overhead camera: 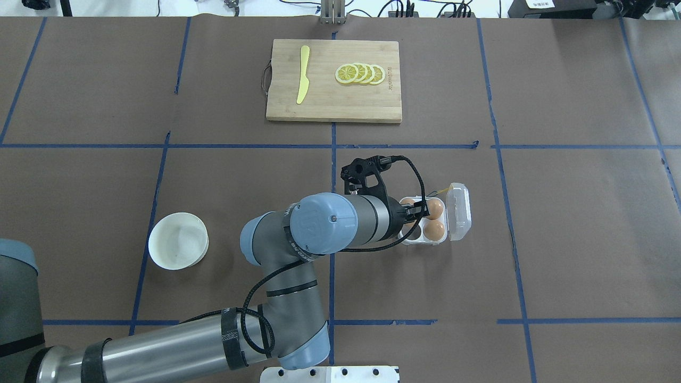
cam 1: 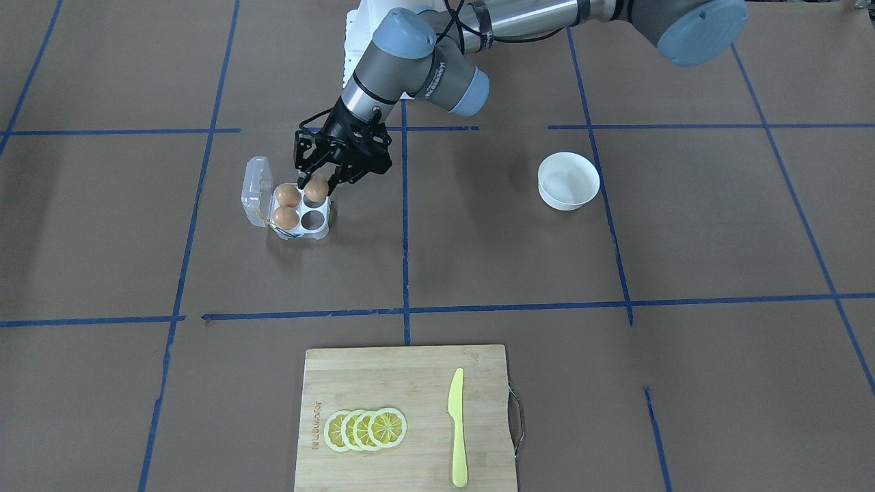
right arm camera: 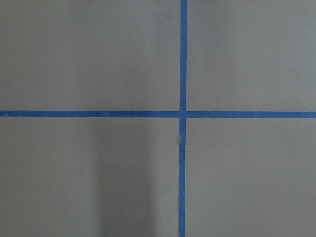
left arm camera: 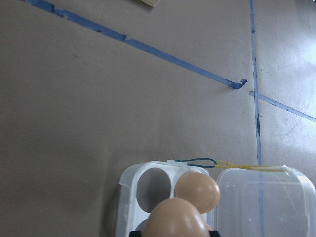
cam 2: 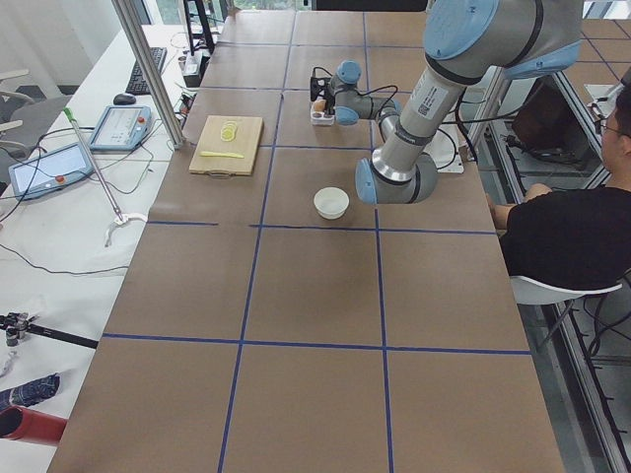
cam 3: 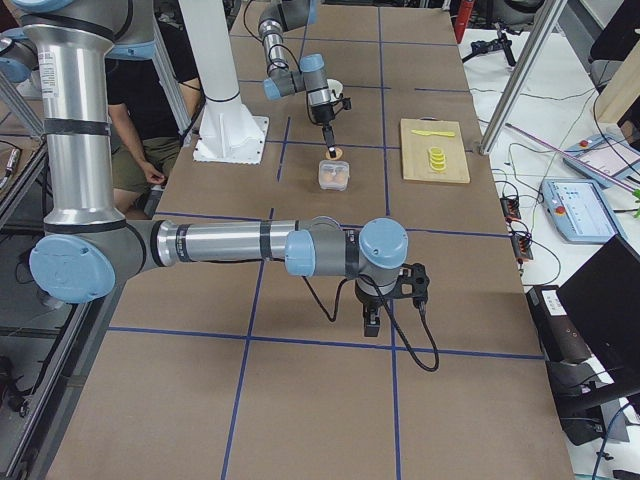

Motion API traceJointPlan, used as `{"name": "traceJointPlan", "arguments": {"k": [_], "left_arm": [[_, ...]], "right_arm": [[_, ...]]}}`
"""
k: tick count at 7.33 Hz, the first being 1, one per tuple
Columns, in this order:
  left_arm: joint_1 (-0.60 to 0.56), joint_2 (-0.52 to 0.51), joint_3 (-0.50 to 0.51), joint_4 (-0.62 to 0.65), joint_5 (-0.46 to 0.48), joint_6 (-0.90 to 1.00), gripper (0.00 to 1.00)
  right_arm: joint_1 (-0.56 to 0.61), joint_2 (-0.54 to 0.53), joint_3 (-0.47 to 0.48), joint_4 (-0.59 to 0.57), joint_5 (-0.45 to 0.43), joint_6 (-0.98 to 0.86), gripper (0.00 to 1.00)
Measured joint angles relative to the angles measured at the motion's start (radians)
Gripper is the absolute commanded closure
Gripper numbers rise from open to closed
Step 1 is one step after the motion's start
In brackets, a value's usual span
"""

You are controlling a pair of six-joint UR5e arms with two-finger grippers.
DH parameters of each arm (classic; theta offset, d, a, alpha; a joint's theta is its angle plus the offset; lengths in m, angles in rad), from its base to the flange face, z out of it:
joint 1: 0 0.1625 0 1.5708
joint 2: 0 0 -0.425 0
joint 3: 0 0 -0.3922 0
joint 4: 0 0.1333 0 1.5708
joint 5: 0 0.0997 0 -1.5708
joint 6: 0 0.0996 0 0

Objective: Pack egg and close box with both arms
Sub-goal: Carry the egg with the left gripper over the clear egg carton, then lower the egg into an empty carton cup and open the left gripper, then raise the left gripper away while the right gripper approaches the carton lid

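The box (cam 1: pixel 321 232) is a clear four-cell carton standing open, with its lid (cam 1: pixel 256 181) tipped back and a yellow string (left arm camera: pixel 247 167) at the hinge side. Two eggs (cam 1: pixel 288 195) (cam 1: pixel 286 218) sit in the cells next to the lid. My left gripper (cam 1: pixel 315 184) is shut on a third egg (cam 1: pixel 316 190) and holds it at the cell nearest the robot. In the left wrist view this egg (left arm camera: pixel 177 219) fills the bottom edge. The fourth cell (cam 1: pixel 314 219) is empty. My right gripper (cam 3: pixel 370 325) shows only in the exterior right view, high over bare table. It is open.
A white bowl (cam 1: pixel 568 180) stands on the robot's left side of the table. A wooden cutting board (cam 1: pixel 383 383) at the far edge carries lemon slices (cam 1: pixel 366 429) and a yellow knife (cam 1: pixel 456 427). Blue tape lines cross the brown table cover.
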Motion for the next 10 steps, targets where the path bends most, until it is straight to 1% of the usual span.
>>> {"name": "traceJointPlan", "arguments": {"k": [1,2,4,5,6,7,8,9,10], "left_arm": [[0.001,-0.011,0.027,-0.016,0.019,0.000,0.03],[0.001,-0.018,0.041,-0.025,0.028,0.001,0.00],[0.001,-0.026,0.042,-0.031,0.030,0.010,0.00],[-0.003,-0.024,0.032,-0.029,0.025,0.023,0.00],[-0.018,-0.016,0.010,-0.016,-0.005,0.034,0.00],[-0.048,0.002,-0.033,0.025,-0.073,0.046,0.00],[-0.079,0.033,-0.103,0.095,-0.139,0.066,0.00],[-0.105,0.074,-0.194,0.190,-0.191,0.098,0.00],[-0.134,0.115,-0.295,0.309,-0.236,0.133,0.00]], "right_arm": [[0.000,-0.001,0.000,0.000,0.000,0.000,0.00],[0.000,-0.001,0.000,0.000,0.000,0.000,0.00],[0.000,0.000,0.002,0.000,0.008,0.000,0.00],[0.000,0.001,0.003,0.000,0.027,0.001,0.00],[0.000,0.003,0.010,0.000,0.043,0.009,0.00],[-0.003,0.011,0.027,0.000,0.052,0.050,0.00],[-0.022,0.022,0.059,0.001,0.058,0.119,0.01],[-0.068,0.027,0.111,0.001,0.060,0.200,0.13],[-0.131,0.029,0.171,0.007,0.061,0.303,0.36]]}}
